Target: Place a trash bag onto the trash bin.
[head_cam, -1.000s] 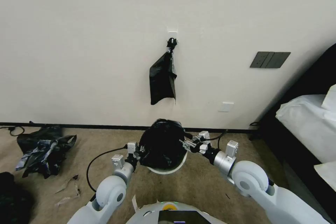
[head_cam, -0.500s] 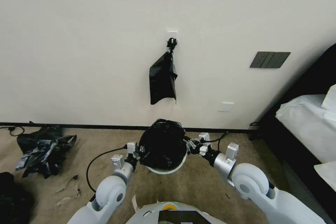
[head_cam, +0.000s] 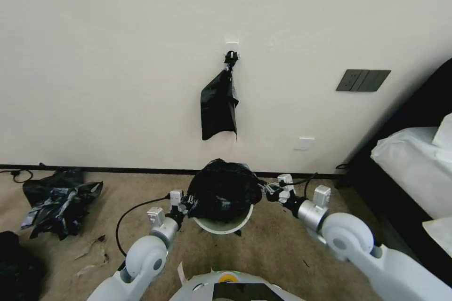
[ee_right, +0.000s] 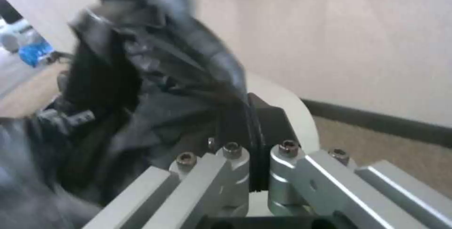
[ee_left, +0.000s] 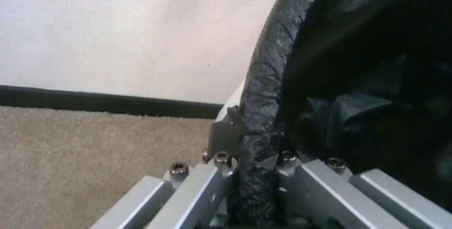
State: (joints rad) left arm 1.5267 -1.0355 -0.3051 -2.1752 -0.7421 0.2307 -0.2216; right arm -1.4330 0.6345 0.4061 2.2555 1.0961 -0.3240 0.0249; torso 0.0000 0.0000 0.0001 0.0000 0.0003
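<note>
You are partway through; the bag (head_cam: 223,190) is sitting on top of the bin (head_cam: 221,225), puffed up over its mouth, and the bin is standing on the carpet (head_cam: 268,254) close to the wall (head_cam: 117,56). Your left gripper (head_cam: 185,207) is pinching the bag's edge at the bin's left side; in the left wrist view its jaws are closed tight on a rolled strip of the black plastic. Your right gripper (head_cam: 268,191) is at the bin's right side; in the right wrist view its jaws are nearly closed, with a thin fold of the bag caught between them.

What is left, I think: the bag's edge is not yet folded down around the rim; pale rim is showing bare at the front, and much of the bag is bunched high.

Around you: another black bag (head_cam: 218,109) is hanging from a hook on the wall just above the bin; a black pile (head_cam: 59,200) is lying well off to the left; a bed (head_cam: 414,169) is on the right. Nothing is blocking the bin; a cable (head_cam: 134,214) is trailing beside your left arm.
</note>
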